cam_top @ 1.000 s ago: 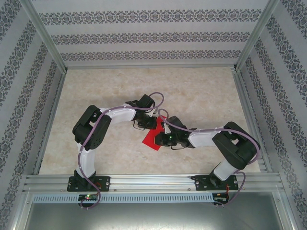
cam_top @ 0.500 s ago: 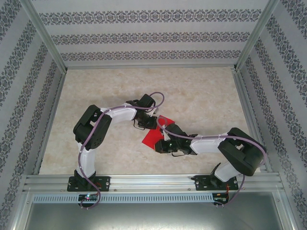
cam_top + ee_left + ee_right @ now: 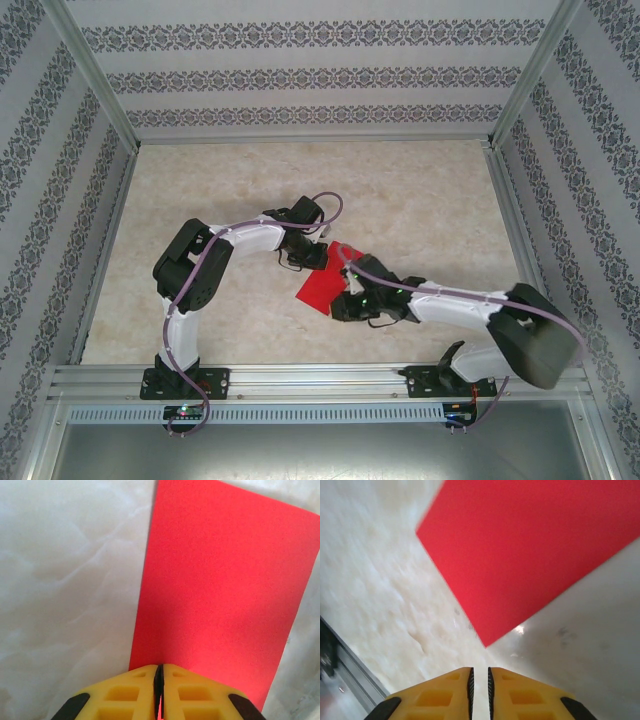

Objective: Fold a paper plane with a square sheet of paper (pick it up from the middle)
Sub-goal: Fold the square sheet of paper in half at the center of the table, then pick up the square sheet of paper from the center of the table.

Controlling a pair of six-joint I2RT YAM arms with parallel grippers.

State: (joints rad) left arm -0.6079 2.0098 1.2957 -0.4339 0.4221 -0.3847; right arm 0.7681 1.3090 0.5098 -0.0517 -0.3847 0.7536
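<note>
Item: sheet of paper (image 3: pixel 318 288), bright red, plain, straight-edged, near the middle of the pale marbled table (image 3: pixel 420 200), between the two wrists. From the left wrist view it (image 3: pixel 220 580) reads as a long rectangle running away from the fingers over the table (image 3: pixel 65 580); whether it is doubled over cannot be told. Left gripper (image 3: pixel 318 264): at the sheet's far edge. Its yellow fingers (image 3: pixel 130 690) are pressed together, with a sliver of red between them, and it (image 3: pixel 159 672) is pressing down on top of the paper. Right gripper (image 3: pixel 338 304): low over the table at the sheet's near side. From its own camera it (image 3: pixel 480 672) has its fingers (image 3: pixel 440 695) standing a narrow slit apart with nothing between them. One corner of the sheet (image 3: pixel 530 545) points towards them, just ahead and not touching. Table surface (image 3: pixel 380 590) lies below, and an aluminium rail (image 3: pixel 350 680) runs along the lower left.
</note>
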